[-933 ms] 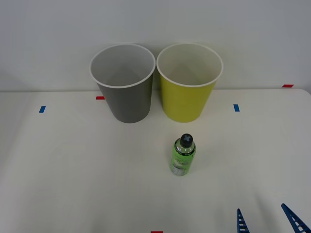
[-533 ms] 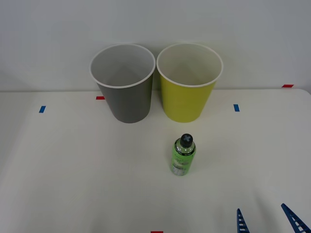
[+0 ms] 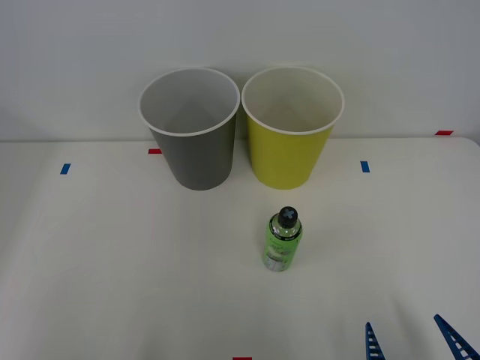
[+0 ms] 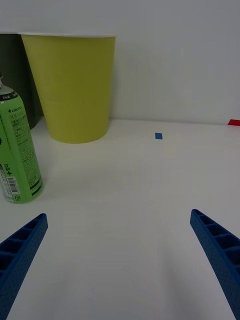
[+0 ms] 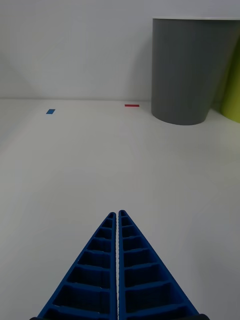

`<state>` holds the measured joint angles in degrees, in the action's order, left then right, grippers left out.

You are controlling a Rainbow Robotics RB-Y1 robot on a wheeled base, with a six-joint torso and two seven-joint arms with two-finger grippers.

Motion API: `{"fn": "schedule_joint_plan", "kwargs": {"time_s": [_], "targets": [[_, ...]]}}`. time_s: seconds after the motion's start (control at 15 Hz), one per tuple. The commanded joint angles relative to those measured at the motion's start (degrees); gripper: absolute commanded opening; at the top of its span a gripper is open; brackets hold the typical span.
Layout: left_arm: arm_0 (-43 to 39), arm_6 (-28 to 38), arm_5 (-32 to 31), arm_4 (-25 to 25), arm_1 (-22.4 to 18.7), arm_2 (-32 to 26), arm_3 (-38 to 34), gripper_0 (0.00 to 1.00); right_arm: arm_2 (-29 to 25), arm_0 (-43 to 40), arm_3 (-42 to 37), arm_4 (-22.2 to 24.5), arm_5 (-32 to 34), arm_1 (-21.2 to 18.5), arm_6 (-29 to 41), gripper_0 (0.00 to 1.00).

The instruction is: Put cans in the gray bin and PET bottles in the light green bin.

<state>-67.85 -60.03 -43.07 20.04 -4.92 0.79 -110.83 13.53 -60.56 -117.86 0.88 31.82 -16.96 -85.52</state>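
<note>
- The right gripper [image 3: 411,339] hangs low at the desk's near right edge, its blue ribbed fingers [image 4: 216,245] spread wide and empty.
- The PET bottle [image 3: 283,239] stands upright at about 11 o'clock from it, well apart, with bare white desk [image 3: 112,255] between.
- The left gripper [image 5: 118,216] has its fingers pressed together, holding nothing, above open desk.
- Past the bottle, the gray bin [image 3: 192,135] stands at 11 o'clock and the light green bin [image 3: 291,131] at 12, side by side, smooth and tapered.
- Small blue and red tape marks [image 3: 364,166] dot the desk.
</note>
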Motion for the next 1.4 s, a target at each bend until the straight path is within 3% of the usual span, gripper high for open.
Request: {"fn": "schedule_joint_plan", "kwargs": {"time_s": [0.07,1.4], "targets": [[0.0,0.0,0.0,0.0,0.0,0.0,0.0,0.0,0.0,0.0,0.0,0.0,0.0,0.0,0.0,1.0],[0.4,0.3,0.4,-0.3,-0.1,0.4,1.6,0.0,0.0,0.0,0.0,0.0,0.0,0.0,0.0,1.0]]}}
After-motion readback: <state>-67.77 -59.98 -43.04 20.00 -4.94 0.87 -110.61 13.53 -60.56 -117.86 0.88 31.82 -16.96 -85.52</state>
